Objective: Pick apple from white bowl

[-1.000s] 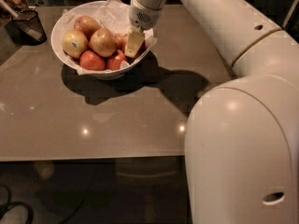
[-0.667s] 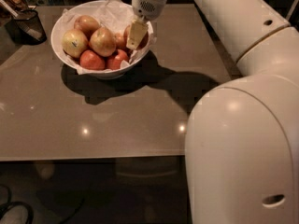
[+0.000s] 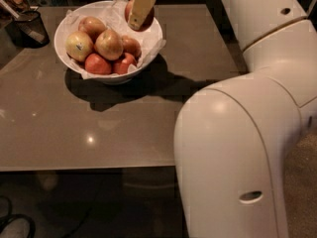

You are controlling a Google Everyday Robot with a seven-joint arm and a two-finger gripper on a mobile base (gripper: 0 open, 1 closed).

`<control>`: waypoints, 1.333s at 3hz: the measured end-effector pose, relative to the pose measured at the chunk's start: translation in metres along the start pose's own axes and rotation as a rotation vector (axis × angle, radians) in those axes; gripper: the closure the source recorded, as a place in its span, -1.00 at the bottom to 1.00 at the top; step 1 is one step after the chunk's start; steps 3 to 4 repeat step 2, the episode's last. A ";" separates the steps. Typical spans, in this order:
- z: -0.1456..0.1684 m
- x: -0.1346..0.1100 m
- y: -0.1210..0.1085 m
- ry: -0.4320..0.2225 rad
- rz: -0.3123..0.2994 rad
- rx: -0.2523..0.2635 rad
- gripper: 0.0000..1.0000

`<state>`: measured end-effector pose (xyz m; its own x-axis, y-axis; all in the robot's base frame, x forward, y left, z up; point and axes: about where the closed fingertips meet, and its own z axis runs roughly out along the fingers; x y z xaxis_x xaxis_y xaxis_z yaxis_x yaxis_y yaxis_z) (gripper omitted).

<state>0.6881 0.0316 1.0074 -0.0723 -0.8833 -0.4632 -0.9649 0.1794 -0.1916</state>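
Note:
The white bowl (image 3: 113, 77), lined with crumpled white paper, stands at the back left of the table and holds several apples. Among them are a yellow-green one (image 3: 79, 44) and smaller orange-red ones (image 3: 97, 63). My gripper (image 3: 141, 18) is above the bowl's back right rim, shut on a deep-red apple (image 3: 150, 20). One cream finger (image 3: 139, 8) covers the apple's front; the other finger is hidden behind it. The apple hangs clear of the other fruit.
A small dark mesh cup (image 3: 29, 27) stands at the table's back left corner. The brown table (image 3: 99, 128) stretches in front of the bowl. My white arm and body (image 3: 237, 148) fill the right side of the view.
The gripper has risen from among the apples at the bowl's right side and carries the deep-red apple above the rim. The other apples stay put.

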 end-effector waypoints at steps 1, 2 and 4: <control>-0.034 -0.031 0.000 -0.081 -0.049 0.039 1.00; -0.035 -0.040 -0.008 -0.112 -0.050 0.069 1.00; -0.035 -0.040 -0.008 -0.112 -0.050 0.069 1.00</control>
